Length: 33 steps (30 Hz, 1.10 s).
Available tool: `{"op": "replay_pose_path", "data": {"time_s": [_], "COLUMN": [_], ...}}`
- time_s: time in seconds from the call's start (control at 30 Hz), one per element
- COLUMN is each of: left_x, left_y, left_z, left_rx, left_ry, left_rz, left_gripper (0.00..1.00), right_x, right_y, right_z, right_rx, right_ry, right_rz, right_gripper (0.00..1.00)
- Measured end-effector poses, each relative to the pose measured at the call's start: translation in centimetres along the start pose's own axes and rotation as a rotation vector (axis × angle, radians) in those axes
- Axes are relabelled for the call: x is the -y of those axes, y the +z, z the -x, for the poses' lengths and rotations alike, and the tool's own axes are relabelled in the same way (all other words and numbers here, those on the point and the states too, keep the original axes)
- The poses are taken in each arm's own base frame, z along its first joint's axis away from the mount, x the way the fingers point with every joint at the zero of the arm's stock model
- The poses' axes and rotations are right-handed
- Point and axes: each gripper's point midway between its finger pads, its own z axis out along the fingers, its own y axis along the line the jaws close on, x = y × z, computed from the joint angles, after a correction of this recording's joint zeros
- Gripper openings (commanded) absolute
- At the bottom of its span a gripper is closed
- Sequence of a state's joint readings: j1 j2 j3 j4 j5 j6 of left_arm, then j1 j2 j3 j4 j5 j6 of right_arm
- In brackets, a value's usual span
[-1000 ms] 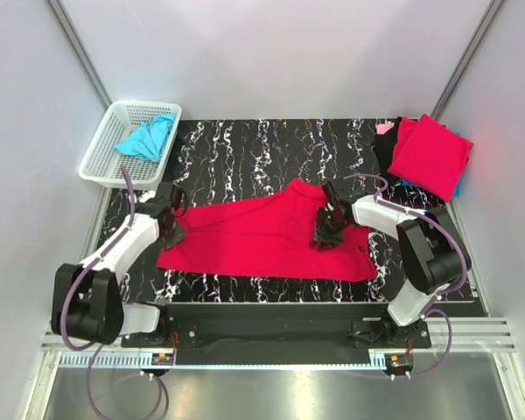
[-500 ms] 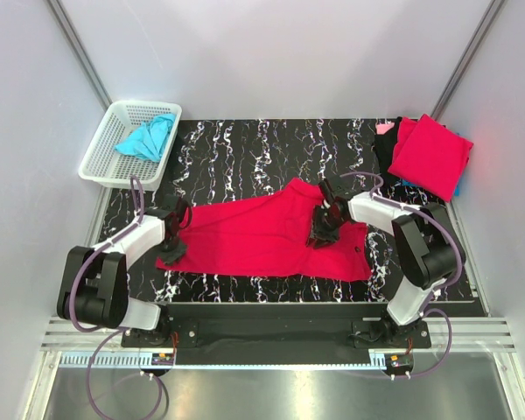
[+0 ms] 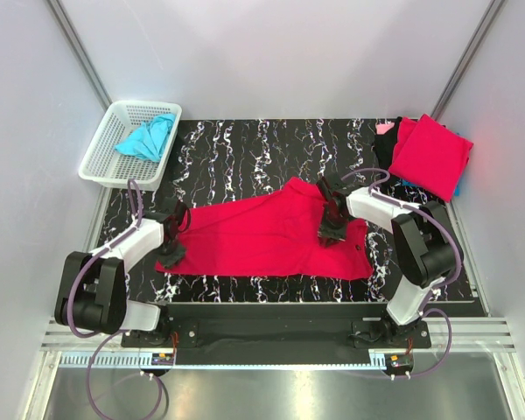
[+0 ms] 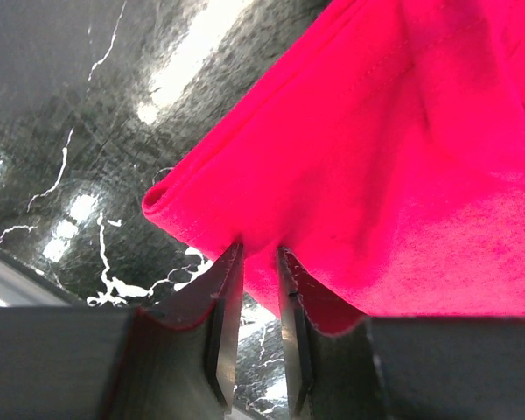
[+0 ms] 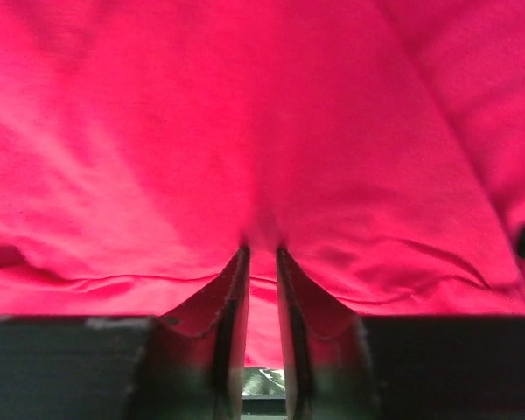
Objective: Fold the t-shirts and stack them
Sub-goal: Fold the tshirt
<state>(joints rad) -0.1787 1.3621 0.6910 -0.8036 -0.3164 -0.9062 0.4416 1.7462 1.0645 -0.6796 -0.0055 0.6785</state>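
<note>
Crimson t-shirt (image 3: 262,236) spread under both jaws.

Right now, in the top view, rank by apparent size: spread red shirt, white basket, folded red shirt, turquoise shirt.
1. spread red shirt
2. white basket
3. folded red shirt, close behind
4. turquoise shirt

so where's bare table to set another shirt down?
Free: back strip of the marble table, between the white basket and the folded red stack. Crowded: the middle, covered by the spread red t-shirt, left end effector and right end effector low over it.
</note>
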Motion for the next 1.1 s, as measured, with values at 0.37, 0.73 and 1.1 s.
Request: {"op": "replay_pose_path", "data": {"time_s": [0.37, 0.73, 1.1], "left_x": [-0.3, 0.2, 6.9], "left_y": [0.0, -3.6, -7.2], "left_z": [-0.3, 1.5, 6.2], "left_rx": [-0.015, 0.017, 0.061], "left_ry": [-0.004, 0.013, 0.087], "left_rz": [0.016, -0.041, -0.235], "left_gripper": [0.25, 0.29, 0.29], "right_x": [3.0, 1.8, -8.1], "right_y": [-0.3, -8.7, -2.4], "right_z": [-1.6, 4.4, 9.1], "right_rx": [0.010, 0.280, 0.188], "right_ry": [0.129, 0.124, -0.085], "right_rz": [-0.115, -0.090, 0.175], "right_gripper": [0.18, 0.49, 0.50]}}
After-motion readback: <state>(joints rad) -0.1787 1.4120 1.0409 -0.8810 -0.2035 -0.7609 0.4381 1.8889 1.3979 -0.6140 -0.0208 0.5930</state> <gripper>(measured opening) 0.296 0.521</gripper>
